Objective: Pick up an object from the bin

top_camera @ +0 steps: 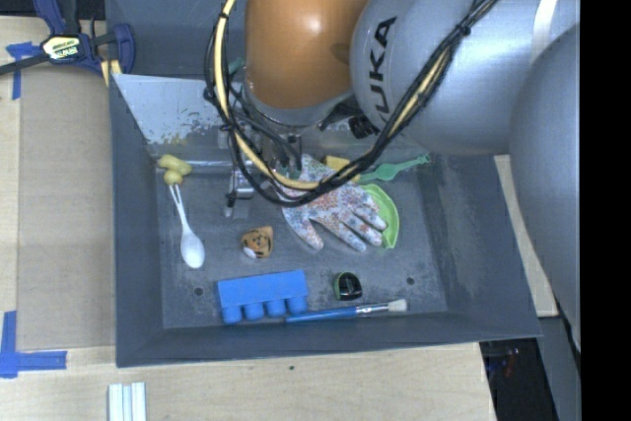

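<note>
My gripper hangs under the orange dome over the bin's middle left, low above the floor. A small brown and orange figure lies just below and right of it. To its left lies a white spoon with a yellow end, bowl toward the front. A speckled white glove rests to its right on a green plate-like thing. I see nothing held by the gripper.
Along the front wall lie a blue ribbed block, a thin blue brush with a white tip and a small black object. The arm and its cables cover the bin's back right.
</note>
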`<state>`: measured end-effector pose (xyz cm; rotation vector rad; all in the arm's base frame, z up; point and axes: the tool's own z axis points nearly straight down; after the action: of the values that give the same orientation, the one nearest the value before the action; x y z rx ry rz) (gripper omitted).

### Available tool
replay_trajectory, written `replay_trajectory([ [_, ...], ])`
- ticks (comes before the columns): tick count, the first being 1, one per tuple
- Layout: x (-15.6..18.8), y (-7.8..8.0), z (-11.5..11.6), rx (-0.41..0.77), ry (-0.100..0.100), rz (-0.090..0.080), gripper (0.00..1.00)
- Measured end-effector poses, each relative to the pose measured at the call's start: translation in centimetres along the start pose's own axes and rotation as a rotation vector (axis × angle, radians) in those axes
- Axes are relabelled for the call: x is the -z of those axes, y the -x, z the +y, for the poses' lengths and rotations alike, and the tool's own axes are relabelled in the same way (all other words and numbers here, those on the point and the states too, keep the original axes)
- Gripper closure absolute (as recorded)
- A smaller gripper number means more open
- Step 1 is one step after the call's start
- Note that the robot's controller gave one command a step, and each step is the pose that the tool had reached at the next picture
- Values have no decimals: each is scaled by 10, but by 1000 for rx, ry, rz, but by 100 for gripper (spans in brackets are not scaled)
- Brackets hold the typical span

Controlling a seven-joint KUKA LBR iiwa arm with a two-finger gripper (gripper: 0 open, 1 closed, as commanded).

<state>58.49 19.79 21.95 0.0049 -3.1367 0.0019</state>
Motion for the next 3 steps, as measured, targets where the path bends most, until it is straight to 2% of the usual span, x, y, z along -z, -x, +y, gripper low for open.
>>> replay_trajectory([
  [1,5,1,-1,-3,2,-8,0],
  [2,-64,24,-40,26,3,-13,0],
  [3,-110,1,-61,-4,6,-16,0],
])
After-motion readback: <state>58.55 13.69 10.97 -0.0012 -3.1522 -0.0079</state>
